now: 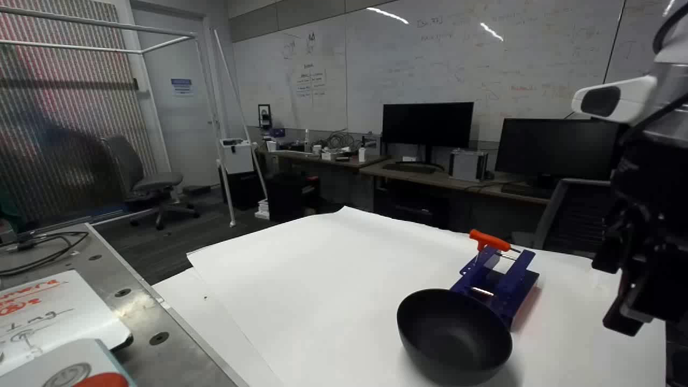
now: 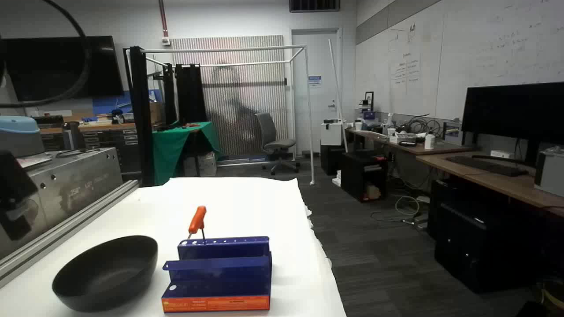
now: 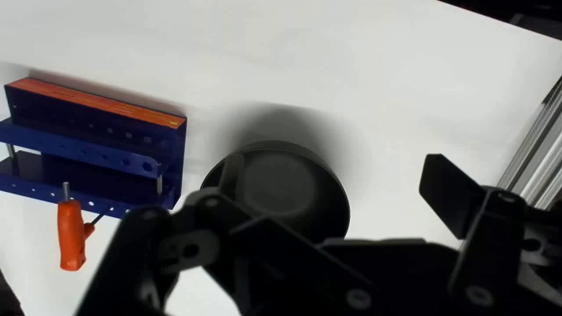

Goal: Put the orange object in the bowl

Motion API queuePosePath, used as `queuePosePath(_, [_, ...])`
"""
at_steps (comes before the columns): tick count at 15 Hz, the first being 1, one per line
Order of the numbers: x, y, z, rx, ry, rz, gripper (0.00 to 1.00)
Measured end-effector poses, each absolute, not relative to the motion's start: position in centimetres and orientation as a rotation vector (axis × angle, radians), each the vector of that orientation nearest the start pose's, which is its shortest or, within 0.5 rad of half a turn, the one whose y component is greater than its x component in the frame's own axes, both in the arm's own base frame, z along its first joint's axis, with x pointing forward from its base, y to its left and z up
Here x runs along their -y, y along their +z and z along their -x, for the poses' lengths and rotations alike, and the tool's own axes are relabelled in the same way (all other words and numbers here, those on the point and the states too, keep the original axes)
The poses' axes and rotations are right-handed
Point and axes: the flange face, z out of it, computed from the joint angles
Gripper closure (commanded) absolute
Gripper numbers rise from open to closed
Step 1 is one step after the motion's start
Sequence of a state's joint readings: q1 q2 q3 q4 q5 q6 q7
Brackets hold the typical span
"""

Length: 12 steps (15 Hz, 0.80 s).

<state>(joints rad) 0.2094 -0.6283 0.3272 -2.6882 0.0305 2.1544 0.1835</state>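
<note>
Widely spread, my pincer (image 3: 339, 184) hung apart from the blue rack (image 2: 220, 274), which held the orange tool (image 2: 198, 220) and flanked the black bowl (image 2: 105, 274).

The hand (image 3: 337, 184) has its fingers spread well apart: one's blocking part of the black bowl (image 3: 281, 184), the other's out over the white surface (image 3: 285, 48) on the metal rail (image 3: 538, 149) side. Bowl's sitting well in from the edges in the wrist view. Blue rack (image 3: 92, 151) is just beside it, farther from the rail edge, and the orange tool (image 3: 71, 235) pokes off the rack's holed lip, nearest the lower-left edge.
</note>
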Motion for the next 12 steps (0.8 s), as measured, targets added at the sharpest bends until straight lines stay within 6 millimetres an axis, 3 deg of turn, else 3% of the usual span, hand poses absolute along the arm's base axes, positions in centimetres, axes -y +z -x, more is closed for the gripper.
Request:
queuePosePath(6, [-17.6,42.2,-31.6,0.464,-0.192,3.243,0.00])
queuePosePath(8, [-15.3,42.4,-33.6,0.401,-0.185,3.250,0.00])
queuePosePath(12, [-8.0,43.5,-39.8,0.264,-0.139,3.202,0.00])
